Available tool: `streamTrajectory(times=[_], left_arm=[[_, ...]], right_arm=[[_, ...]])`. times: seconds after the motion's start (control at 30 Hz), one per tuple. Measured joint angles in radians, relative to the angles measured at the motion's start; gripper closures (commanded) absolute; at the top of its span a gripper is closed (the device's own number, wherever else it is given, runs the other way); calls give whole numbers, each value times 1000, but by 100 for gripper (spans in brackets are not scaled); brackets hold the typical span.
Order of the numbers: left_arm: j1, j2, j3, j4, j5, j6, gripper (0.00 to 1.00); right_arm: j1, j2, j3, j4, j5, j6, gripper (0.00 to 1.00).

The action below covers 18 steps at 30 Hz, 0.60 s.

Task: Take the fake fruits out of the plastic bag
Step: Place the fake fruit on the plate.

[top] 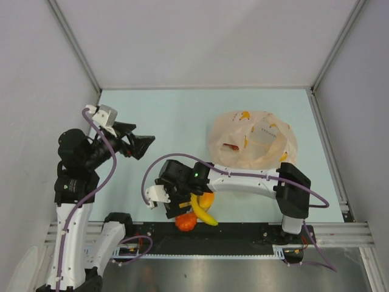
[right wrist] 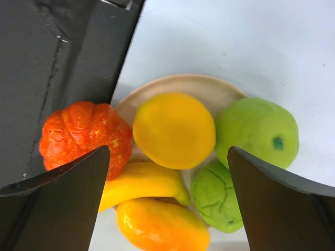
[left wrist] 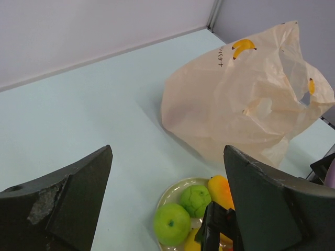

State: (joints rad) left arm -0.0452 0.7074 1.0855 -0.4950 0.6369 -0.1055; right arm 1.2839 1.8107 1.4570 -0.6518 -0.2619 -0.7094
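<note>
Both arms poised over the tabletop (top: pixel 170 115), fingers spread

The white-and-black left arm (top: pixel 72 182) rises from its base at the near left corner, folds at a black elbow and turns its wrist to the right. The left gripper (top: pixel 141 137) points toward the middle of the tabletop and is raised above it; in the left wrist view its two dark wedge-shaped fingers (left wrist: pixel 68 198) stand far apart. The right arm (top: pixel 255 181) reaches leftward from its base at the near right in a low white arc. Its black wrist, showing a small green light, bends down close to the near edge. The right gripper (right wrist: pixel 168 151) slants downward, its black fingers (right wrist: pixel 63 204) wide apart and closed on nothing.
</note>
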Motion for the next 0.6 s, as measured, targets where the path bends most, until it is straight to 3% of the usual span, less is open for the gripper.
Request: streamTrajectory(times=[0.27,0.6], left_arm=[[0,42,-10,25,25,-20,8],[1,68,-58,64,29,-33,8]], right_arm=[[-26,-39,-16,-6,2,10,0],[50,-218,-192,26,-135,-11,1]])
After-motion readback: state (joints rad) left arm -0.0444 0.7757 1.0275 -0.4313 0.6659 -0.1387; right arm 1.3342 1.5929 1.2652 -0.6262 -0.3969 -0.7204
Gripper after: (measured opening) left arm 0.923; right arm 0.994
